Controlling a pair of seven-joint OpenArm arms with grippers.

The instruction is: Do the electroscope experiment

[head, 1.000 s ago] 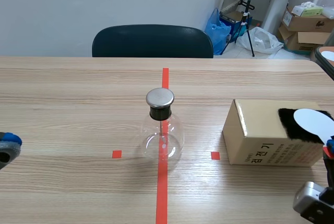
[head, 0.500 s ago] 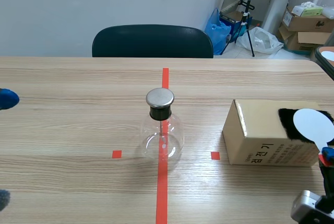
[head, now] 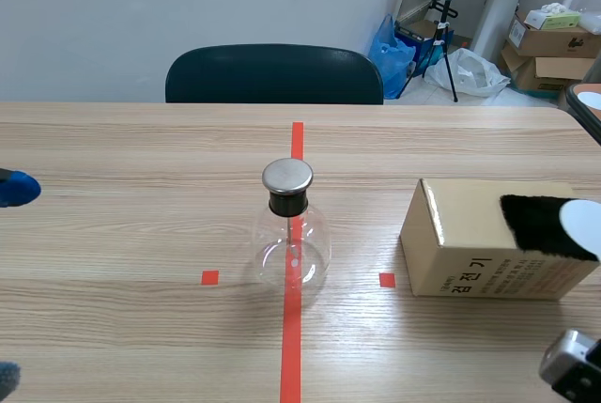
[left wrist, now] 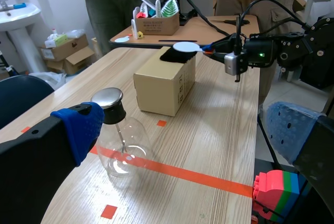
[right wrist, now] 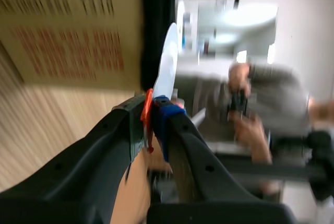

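While the right gripper (right wrist: 151, 113) clamps the white disc (right wrist: 168, 62), the left gripper (left wrist: 182, 130) gapes. The fur-topped box (head: 470, 248) sits at the flask's (head: 292, 234) three o'clock.

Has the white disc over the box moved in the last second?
Yes. The white disc has shifted right across the black patch atop the cardboard box, nearly out of view.

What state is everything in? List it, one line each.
Flask: upright, metal cap on.
Box: closed, black cloth on top.
White disc: gripped, at the cloth.
Left end effector: open, empty.
Right end effector: shut on white disc.
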